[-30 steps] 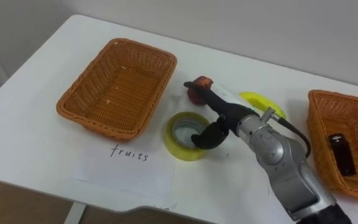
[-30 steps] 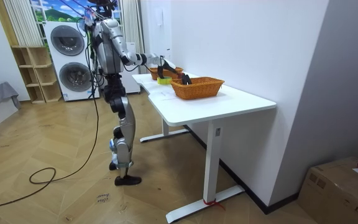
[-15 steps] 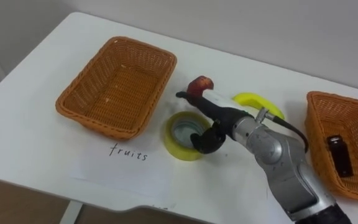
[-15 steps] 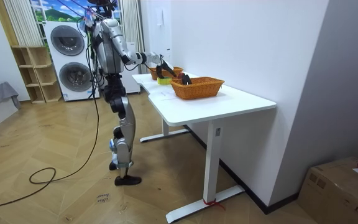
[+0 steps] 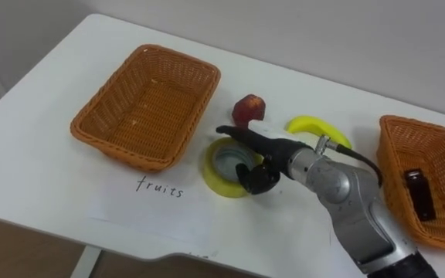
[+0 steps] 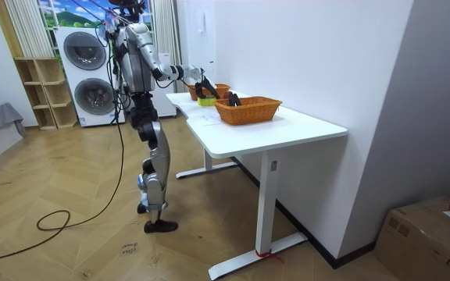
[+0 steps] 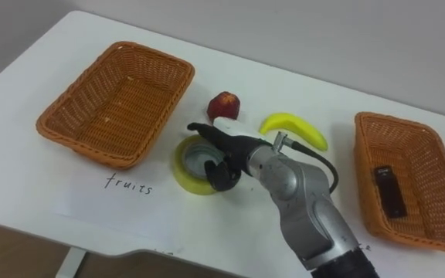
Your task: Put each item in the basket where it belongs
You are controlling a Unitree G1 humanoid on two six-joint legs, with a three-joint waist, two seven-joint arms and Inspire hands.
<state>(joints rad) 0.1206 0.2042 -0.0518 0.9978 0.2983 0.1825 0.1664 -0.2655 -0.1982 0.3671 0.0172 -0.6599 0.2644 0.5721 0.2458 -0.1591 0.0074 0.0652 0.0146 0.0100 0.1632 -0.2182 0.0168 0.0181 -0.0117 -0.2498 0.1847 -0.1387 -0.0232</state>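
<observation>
Yellow tape roll (image 5: 215,179) lies directly beneath the right hand (image 5: 269,150)

White table (image 5: 52,177) carries everything, and the robot stands upright at its edge with the right arm reaching out over it. Up and to the left of the hand lies the wicker basket (image 5: 149,100), with nothing in it. A second wicker basket (image 5: 439,154) sits well off to the hand's right. A sheet of paper (image 5: 153,208) with a handwritten label lies below and to the left of the hand, in front of the empty basket.

The hand is open. Its fingers (image 5: 238,135) stretch straight out to the left across the far rim of the tape roll, while the thumb (image 5: 252,179) crooks down at the roll's near right edge. It has hold of nothing yet, and I cannot tell whether it touches the roll.

The roll lies flat on the table with its hole facing up, so its right wall stands between fingers and thumb. That probably makes a pinch on this wall the next move. As office stock, its likely home is the basket to the right.

The banana (image 5: 315,123) lies just beyond the wrist, stretched left to right. The apple (image 5: 247,110) sits just past the fingers. A small dark item (image 5: 417,191) lies in the right-hand basket.
</observation>
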